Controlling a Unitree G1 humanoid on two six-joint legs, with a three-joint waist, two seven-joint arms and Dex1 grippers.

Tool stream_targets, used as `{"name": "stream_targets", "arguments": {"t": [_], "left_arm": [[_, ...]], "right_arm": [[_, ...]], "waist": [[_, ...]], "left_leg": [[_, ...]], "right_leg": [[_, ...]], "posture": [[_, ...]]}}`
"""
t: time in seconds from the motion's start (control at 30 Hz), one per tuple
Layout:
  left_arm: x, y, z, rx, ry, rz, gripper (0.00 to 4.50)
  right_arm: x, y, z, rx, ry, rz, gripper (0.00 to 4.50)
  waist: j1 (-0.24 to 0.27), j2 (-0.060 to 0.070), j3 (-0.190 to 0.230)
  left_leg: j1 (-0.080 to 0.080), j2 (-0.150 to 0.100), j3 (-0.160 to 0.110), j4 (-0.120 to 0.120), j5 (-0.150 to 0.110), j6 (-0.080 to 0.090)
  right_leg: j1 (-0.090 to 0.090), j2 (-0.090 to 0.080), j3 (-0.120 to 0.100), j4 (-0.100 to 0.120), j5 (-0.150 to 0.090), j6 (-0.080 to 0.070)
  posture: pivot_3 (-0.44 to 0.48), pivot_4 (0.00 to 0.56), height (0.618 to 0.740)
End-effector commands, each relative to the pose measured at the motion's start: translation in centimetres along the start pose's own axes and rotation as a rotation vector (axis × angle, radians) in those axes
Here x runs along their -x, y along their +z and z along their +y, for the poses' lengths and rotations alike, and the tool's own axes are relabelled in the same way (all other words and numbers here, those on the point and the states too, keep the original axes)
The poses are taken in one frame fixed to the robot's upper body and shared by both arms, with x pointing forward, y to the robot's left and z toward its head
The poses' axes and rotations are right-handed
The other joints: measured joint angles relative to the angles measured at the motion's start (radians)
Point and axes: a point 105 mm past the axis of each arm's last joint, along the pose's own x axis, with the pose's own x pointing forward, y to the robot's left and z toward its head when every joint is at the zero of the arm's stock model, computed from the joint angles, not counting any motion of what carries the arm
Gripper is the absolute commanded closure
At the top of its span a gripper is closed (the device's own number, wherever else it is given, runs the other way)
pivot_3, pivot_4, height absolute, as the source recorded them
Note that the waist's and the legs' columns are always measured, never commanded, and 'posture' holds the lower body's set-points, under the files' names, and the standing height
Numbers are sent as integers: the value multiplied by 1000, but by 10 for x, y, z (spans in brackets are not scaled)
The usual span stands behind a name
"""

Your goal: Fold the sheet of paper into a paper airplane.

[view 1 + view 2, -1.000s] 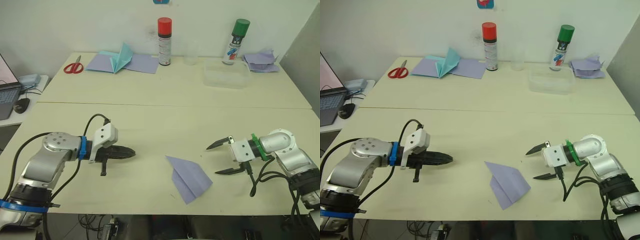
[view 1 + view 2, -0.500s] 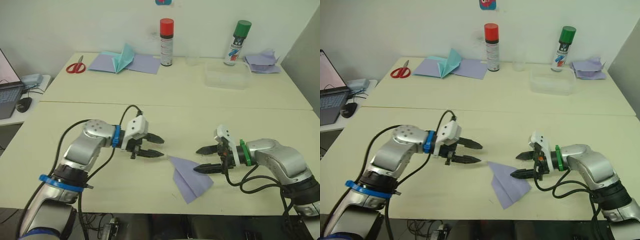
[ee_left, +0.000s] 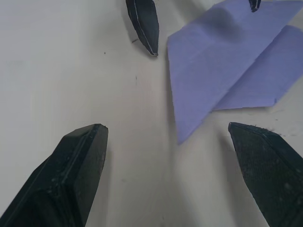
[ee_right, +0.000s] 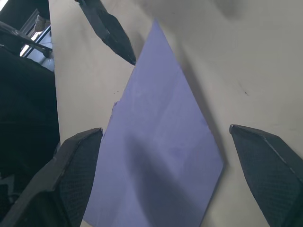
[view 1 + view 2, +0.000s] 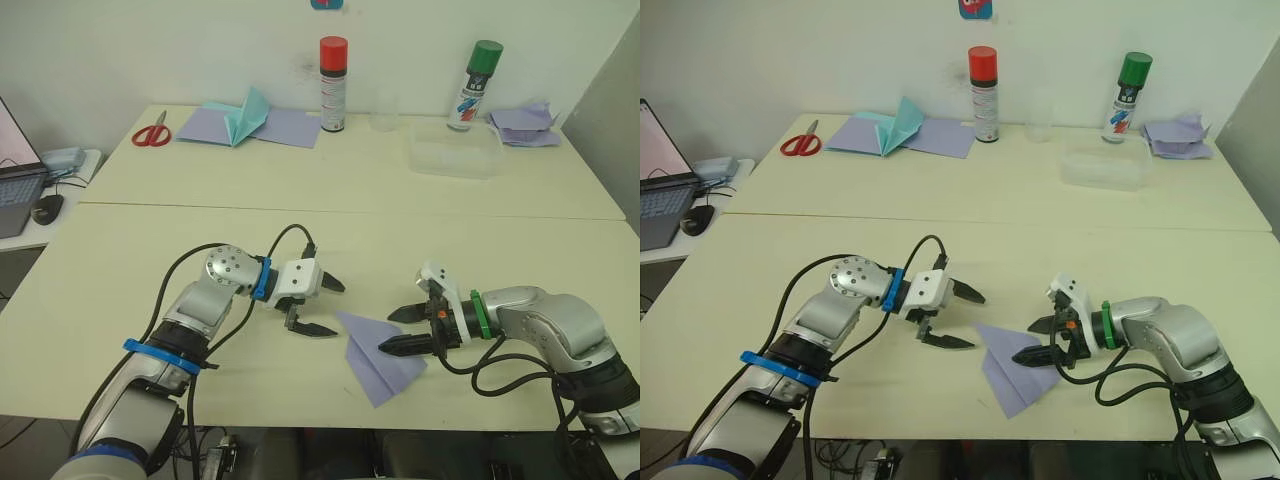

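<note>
The sheet of paper (image 5: pixel 380 358) is pale lavender and lies flat near the table's front edge, folded into a pointed wedge with its nose toward the left. My left gripper (image 5: pixel 335 309) stands open just left of the nose, empty; the left wrist view shows the paper (image 3: pixel 227 71) ahead of its fingers (image 3: pixel 80 175). My right gripper (image 5: pixel 390 331) is open at the wedge's right side, with its lower finger over the paper's edge and nothing held. In the right wrist view the paper (image 4: pixel 161 142) lies between its spread fingers (image 4: pixel 265 165).
At the back stand red scissors (image 5: pixel 150 133), lavender sheets with a teal paper shape (image 5: pixel 245 118), a red-capped can (image 5: pixel 330 85), a green-capped can (image 5: pixel 472 85), a clear plastic tray (image 5: pixel 453 150) and a crumpled lavender heap (image 5: pixel 522 122). A laptop (image 5: pixel 15 185) sits far left.
My left gripper opened from shut and moved right, up to the paper's nose. My right gripper, still open, moved left to the paper's right edge. The paper has stayed put.
</note>
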Motion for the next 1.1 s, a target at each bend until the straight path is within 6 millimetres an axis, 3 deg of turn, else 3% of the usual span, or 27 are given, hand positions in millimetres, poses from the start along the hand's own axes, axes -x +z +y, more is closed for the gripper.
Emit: {"name": "stream_targets", "arguments": {"t": [0.03,0.2,0.37,0.53,0.63,1.0,1.1], "left_arm": [[-1,17,11,-249,64,-39,33],[2,17,0,-445,44,-46,33],[-1,16,-6,-609,63,-53,33],[-6,11,-15,-688,53,-61,33],[-7,9,-20,-739,43,-61,631],[-7,4,-12,-765,90,-28,4343],[-4,6,-10,-767,113,-27,4488]], "right_arm": [[5,14,5,39,0,-42,0],[12,24,9,16,12,-74,0],[23,32,25,61,81,-83,0],[25,33,32,86,102,-85,0],[25,33,31,81,89,-90,0],[23,32,28,84,68,-96,0],[21,37,27,84,71,-122,0]], "waist": [[0,0,0],[-1,0,0],[0,0,0],[0,0,0],[0,0,0],[0,0,0],[0,0,0]], "left_leg": [[0,0,0,0,0,0],[-1,0,-1,0,0,0],[-1,0,-2,0,0,0],[-1,0,-3,1,0,0],[-1,0,-4,1,0,0],[-1,0,-4,1,0,0],[-1,0,-5,1,0,0]], "right_leg": [[0,0,0,0,0,0],[0,0,0,0,0,0],[0,0,0,0,0,0],[1,0,-1,-1,0,0],[2,0,-1,-1,0,1],[2,0,-3,-1,0,1],[2,0,-3,0,0,1]], "posture": [[0,150,740],[0,150,740],[0,150,740],[0,150,740],[0,150,740],[0,150,740],[0,150,740]]}}
